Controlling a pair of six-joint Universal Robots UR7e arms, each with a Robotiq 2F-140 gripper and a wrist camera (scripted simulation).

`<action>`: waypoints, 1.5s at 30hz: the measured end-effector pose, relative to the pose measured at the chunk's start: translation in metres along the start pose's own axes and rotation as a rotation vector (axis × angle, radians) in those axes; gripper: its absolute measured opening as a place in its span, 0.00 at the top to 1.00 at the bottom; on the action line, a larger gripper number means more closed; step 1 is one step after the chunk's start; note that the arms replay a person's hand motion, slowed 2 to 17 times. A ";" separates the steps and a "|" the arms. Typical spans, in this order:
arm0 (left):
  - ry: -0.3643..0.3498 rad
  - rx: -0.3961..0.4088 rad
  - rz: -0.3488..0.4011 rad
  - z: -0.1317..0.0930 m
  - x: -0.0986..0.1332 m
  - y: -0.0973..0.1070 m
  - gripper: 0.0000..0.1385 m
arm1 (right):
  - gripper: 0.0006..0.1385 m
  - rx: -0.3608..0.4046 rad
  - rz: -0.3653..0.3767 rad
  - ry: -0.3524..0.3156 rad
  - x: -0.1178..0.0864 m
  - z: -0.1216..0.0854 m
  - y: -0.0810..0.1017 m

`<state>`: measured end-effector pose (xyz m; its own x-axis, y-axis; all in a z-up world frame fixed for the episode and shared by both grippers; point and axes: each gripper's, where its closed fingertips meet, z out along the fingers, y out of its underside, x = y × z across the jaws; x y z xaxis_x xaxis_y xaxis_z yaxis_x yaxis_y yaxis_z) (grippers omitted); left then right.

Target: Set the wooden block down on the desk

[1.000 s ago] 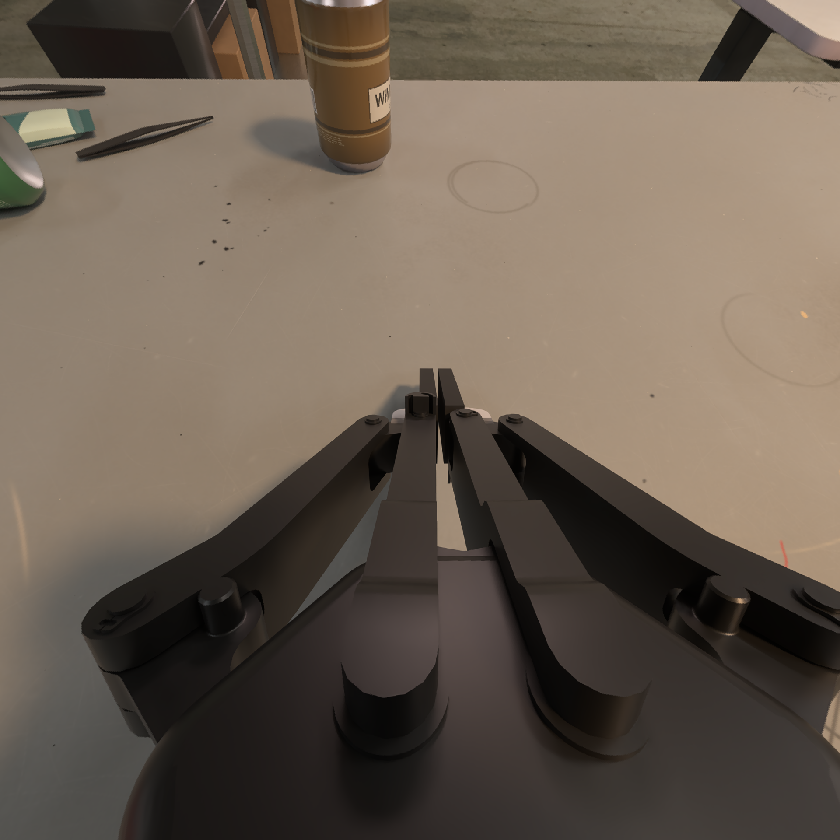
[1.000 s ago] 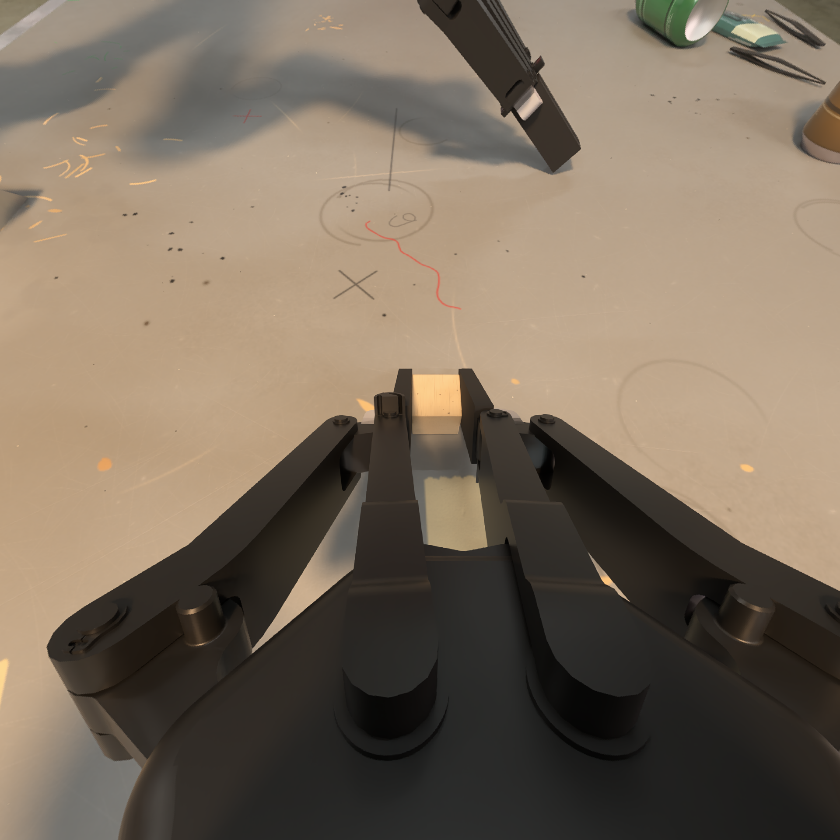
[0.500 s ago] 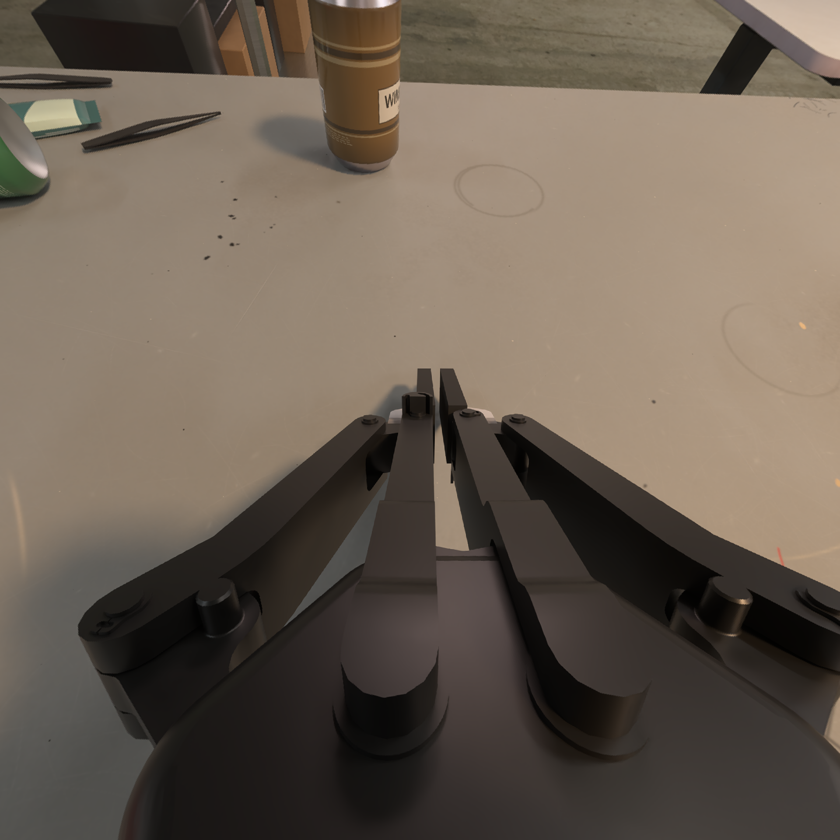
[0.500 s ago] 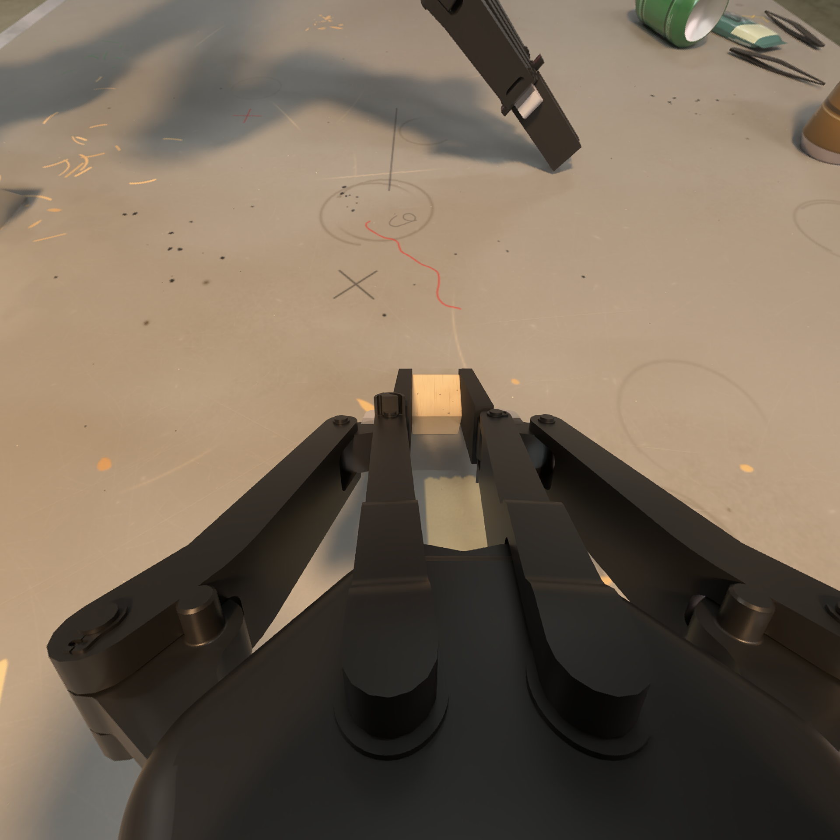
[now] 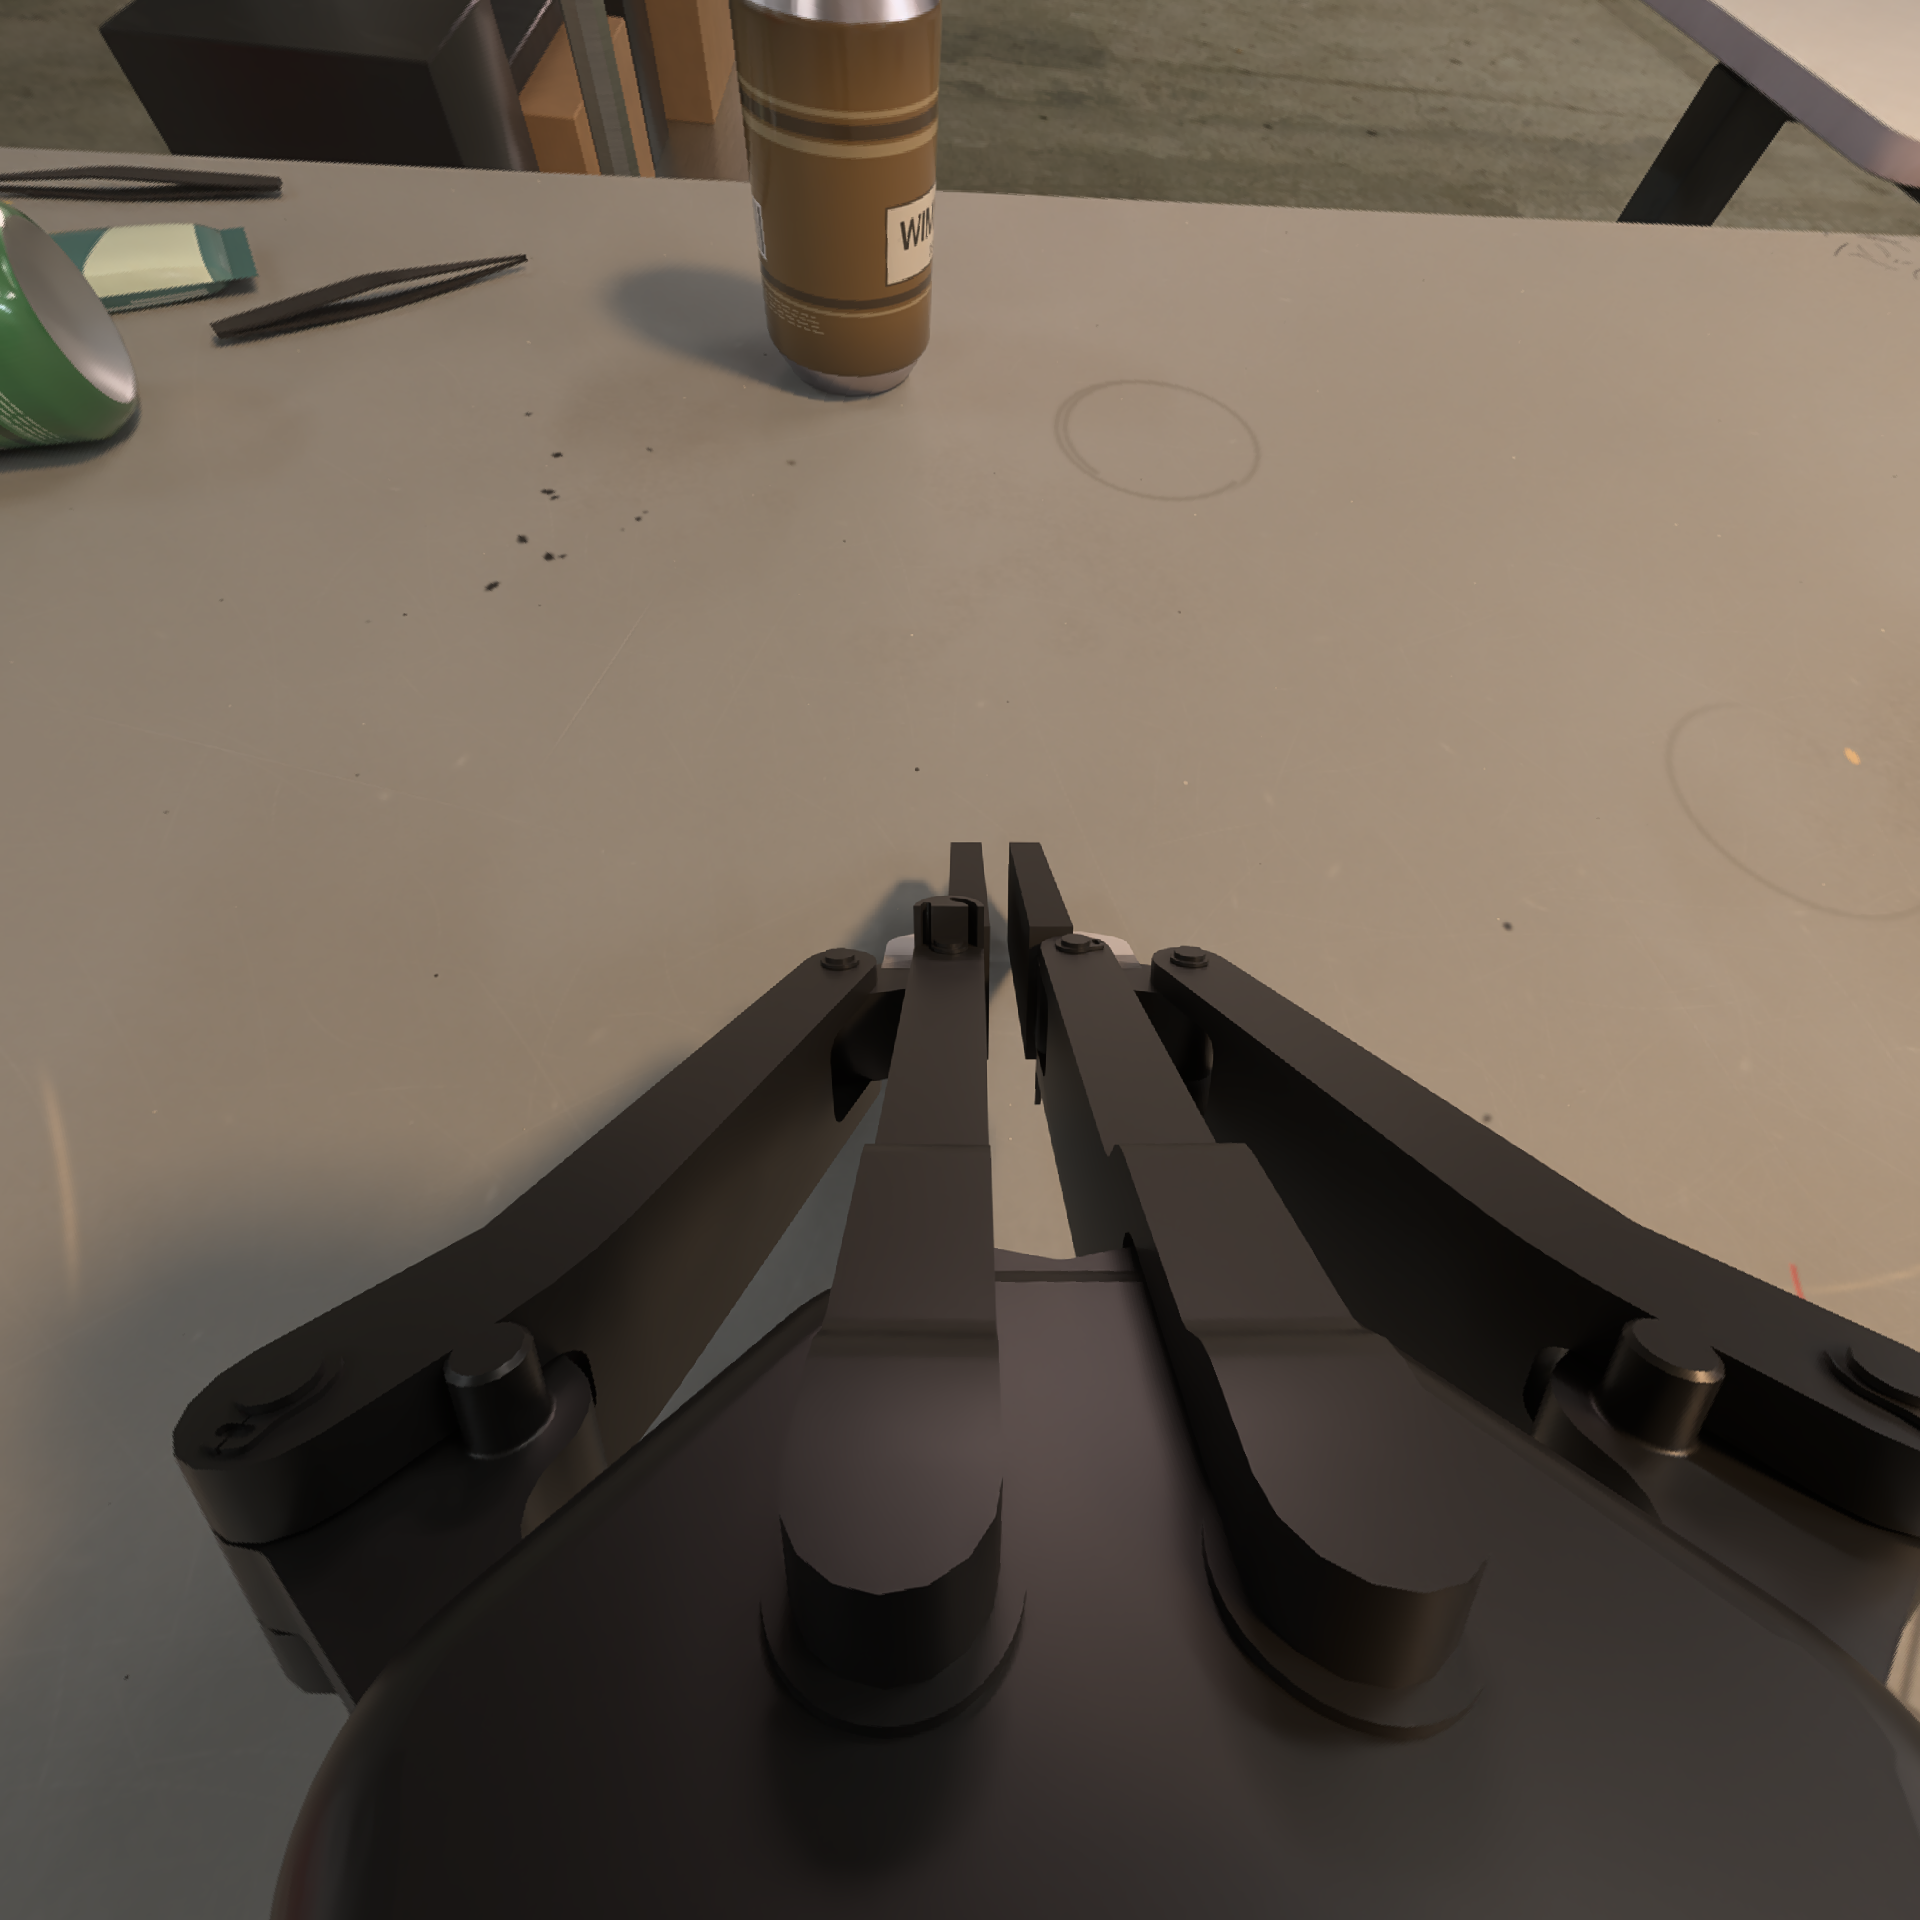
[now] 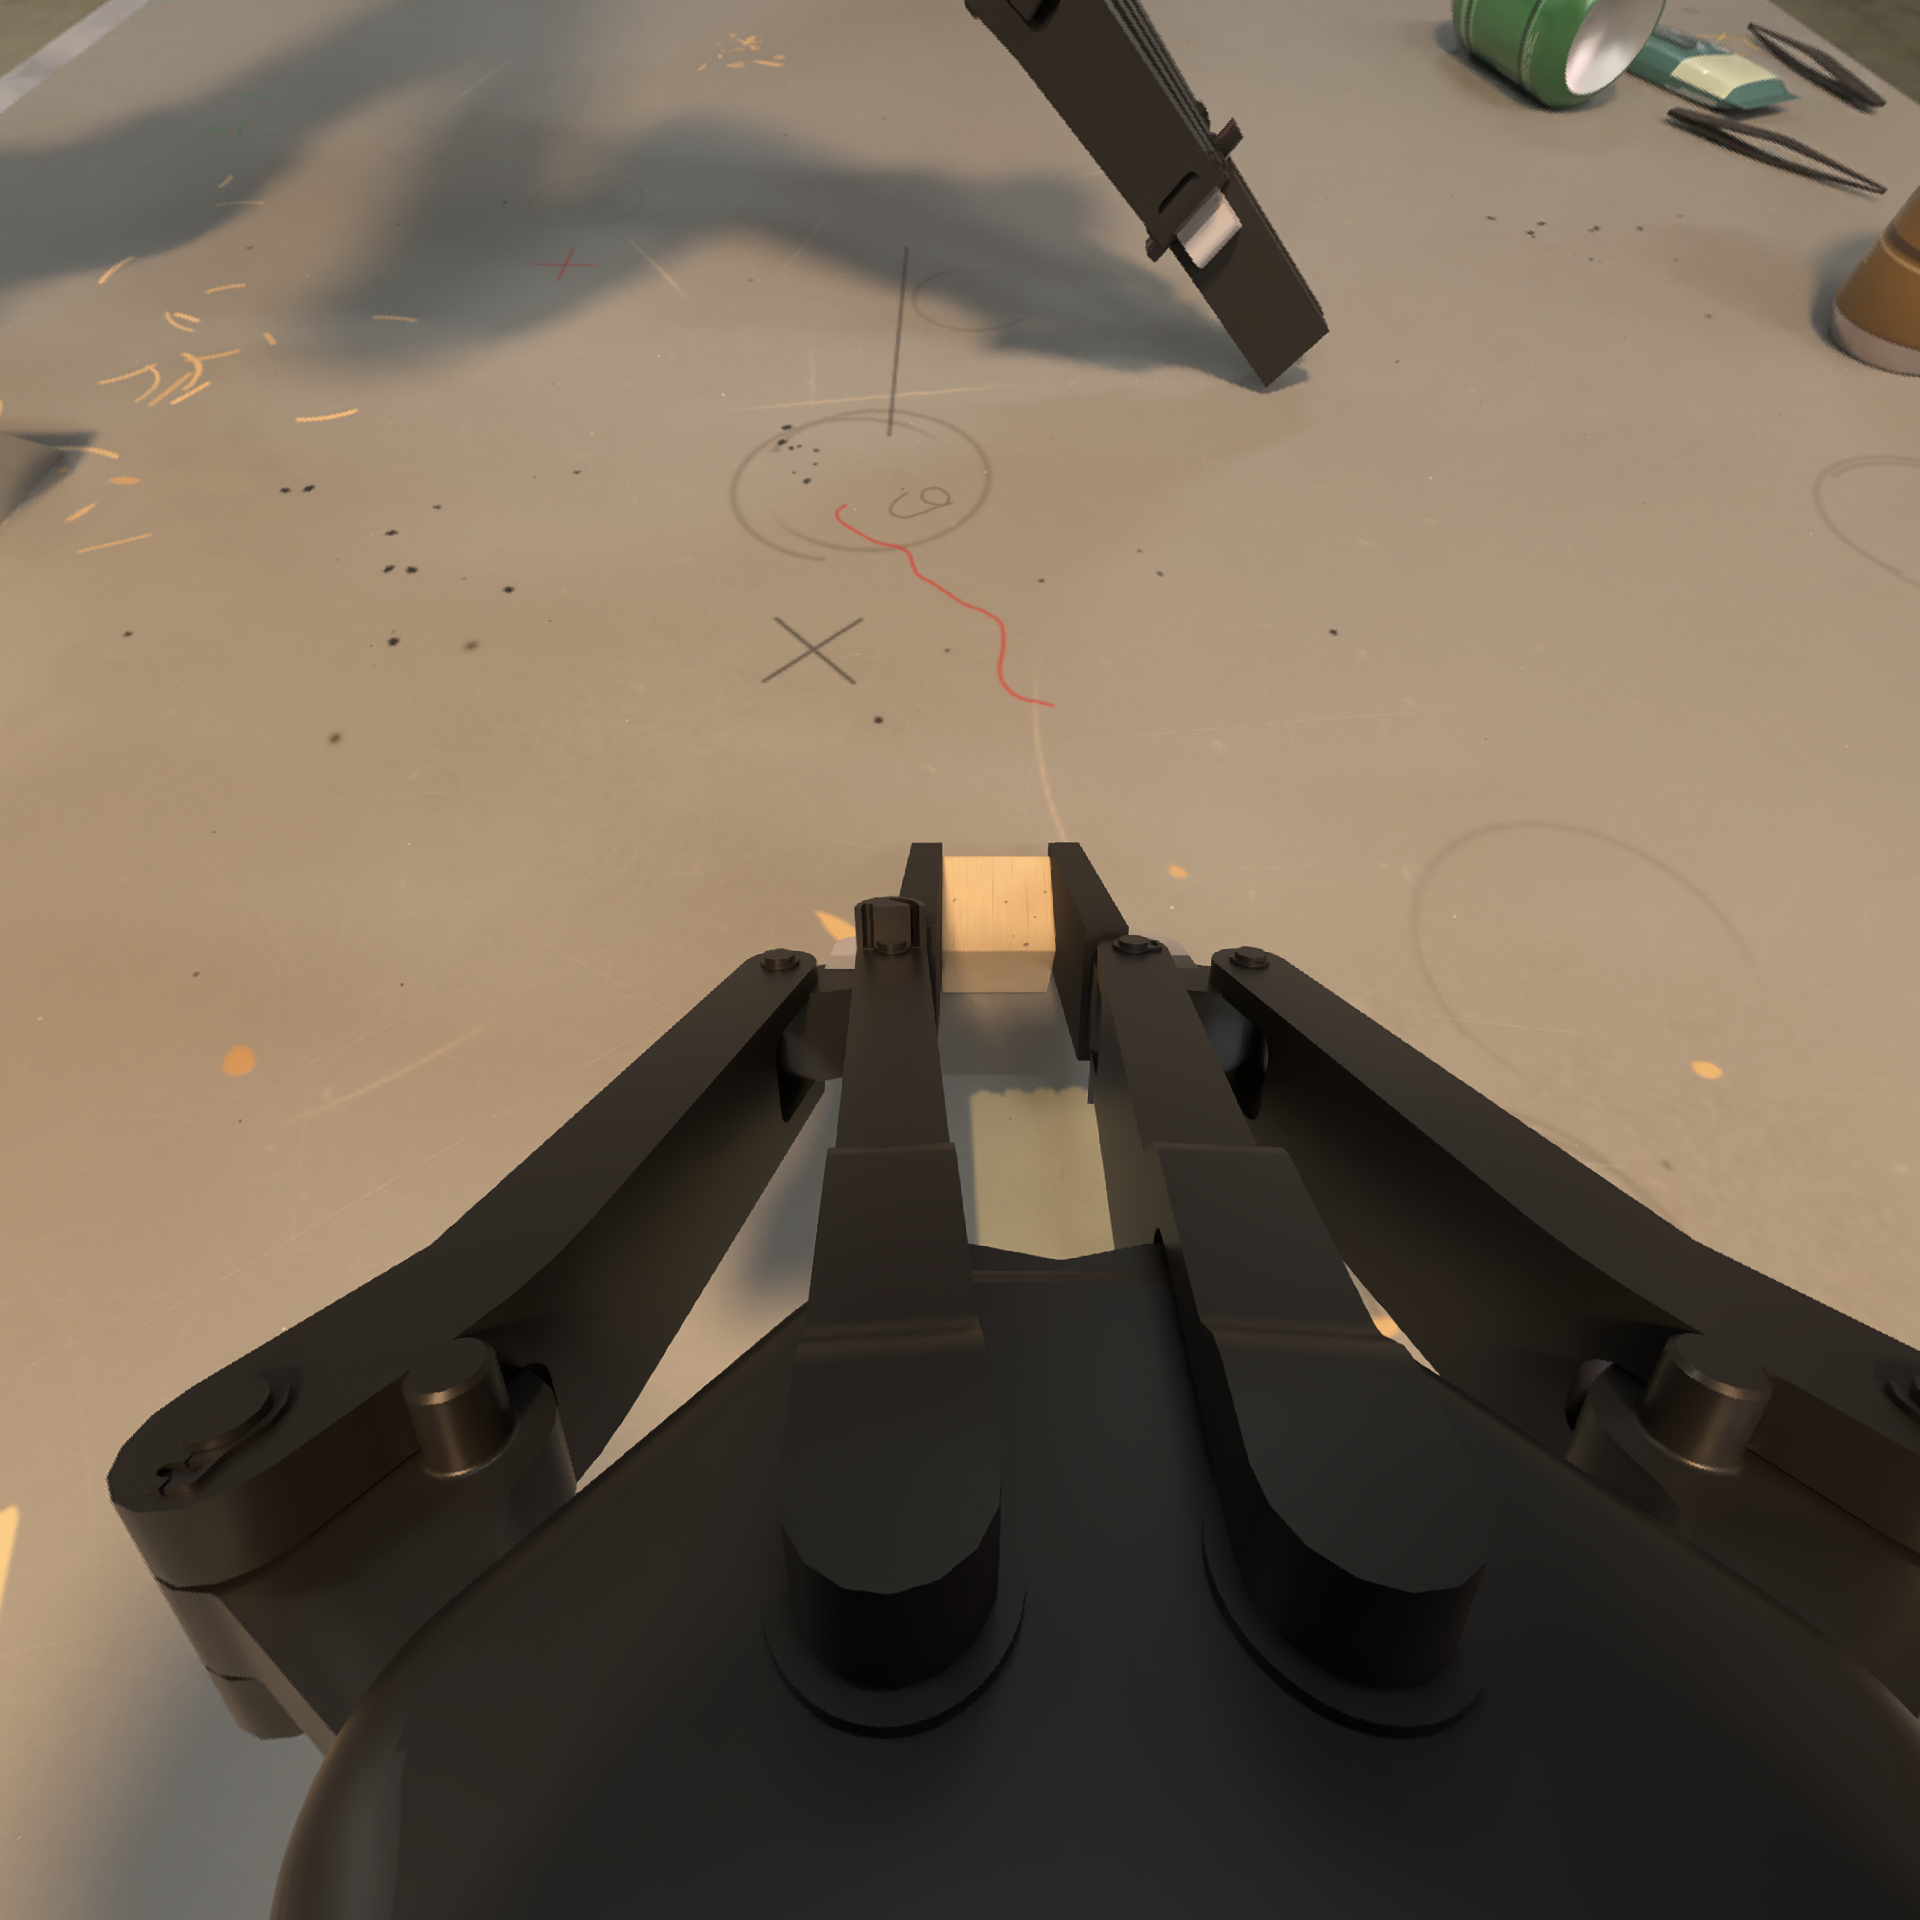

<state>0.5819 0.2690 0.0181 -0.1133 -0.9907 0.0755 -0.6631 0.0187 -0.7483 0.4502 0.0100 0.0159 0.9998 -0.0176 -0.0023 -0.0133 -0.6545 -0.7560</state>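
Observation:
A small pale wooden block (image 6: pixel 995 902) sits between the fingertips of my right gripper (image 6: pixel 995 883), which is shut on it just above the grey desk (image 6: pixel 520 831); whether the block touches the desk I cannot tell. My left gripper (image 5: pixel 995 883) is shut and empty, low over the desk (image 5: pixel 1351 644). It also shows in the right wrist view (image 6: pixel 1262 322), far ahead of the block, its tip close to the desk.
A brown can (image 5: pixel 844 197) stands at the desk's far edge. A green can (image 5: pixel 52 343) lies on its side at far left, with a teal packet (image 5: pixel 156 265) and black tweezers (image 5: pixel 364 309). Pen marks and a red squiggle (image 6: pixel 935 592) lie ahead of the block.
The left gripper has tilted or drawn back slightly, so the cans and tweezers shifted right in its view. The right gripper and block have not moved.

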 end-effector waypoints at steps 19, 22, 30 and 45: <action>-0.070 0.002 0.027 -0.003 -0.010 0.001 0.85 | 0.81 0.000 0.001 -0.001 0.000 0.000 0.000; -0.087 0.001 0.030 -0.004 -0.013 0.002 0.83 | 0.81 0.000 0.001 -0.001 0.000 0.000 0.000; -0.174 0.001 0.056 -0.012 -0.023 0.002 0.78 | 0.81 0.000 0.000 0.000 0.000 0.000 0.000; -0.297 0.054 0.269 -0.026 -0.009 -0.023 0.78 | 0.81 0.000 0.002 -0.002 0.000 0.000 0.000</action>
<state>0.5786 0.2807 0.0515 -0.0537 -0.9473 -0.3159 -0.5980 0.2839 -0.7495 0.4501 0.0098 0.0158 0.9998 -0.0178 -0.0054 -0.0157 -0.6545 -0.7559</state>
